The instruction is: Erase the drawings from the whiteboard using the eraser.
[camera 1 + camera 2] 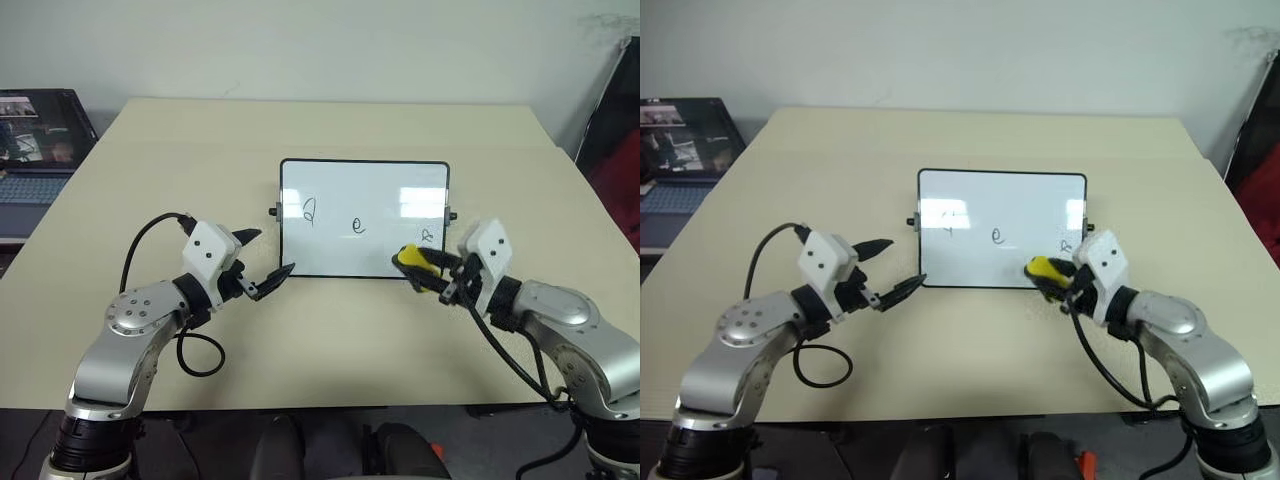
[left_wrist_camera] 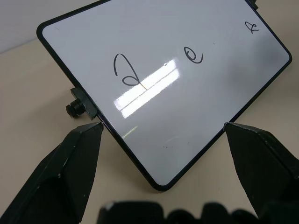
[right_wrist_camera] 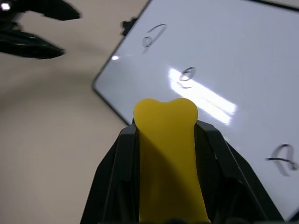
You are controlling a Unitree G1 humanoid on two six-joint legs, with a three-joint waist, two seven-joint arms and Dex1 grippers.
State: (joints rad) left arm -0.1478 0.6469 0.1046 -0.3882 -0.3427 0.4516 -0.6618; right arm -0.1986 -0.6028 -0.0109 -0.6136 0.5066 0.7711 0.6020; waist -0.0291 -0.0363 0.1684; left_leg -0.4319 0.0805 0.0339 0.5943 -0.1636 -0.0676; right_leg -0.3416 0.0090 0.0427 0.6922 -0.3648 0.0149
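right end effector (image 1: 432,270) clamps eraser (image 1: 415,258) over whiteboard (image 1: 364,216) corner.

whiteboard (image 1: 365,215) with three drawings (image 2: 191,55), middle one like "e" (others unreadable squiggles)

Even, fairly bright indoor light falls from overhead. The glossy whiteboard (image 1: 365,215) throws back rectangular white glare patches, a long streak of them in both wrist views. Shadows on the table (image 1: 330,330) are soft and faint. In the right wrist view the whiteboard is blurred, out of focus.
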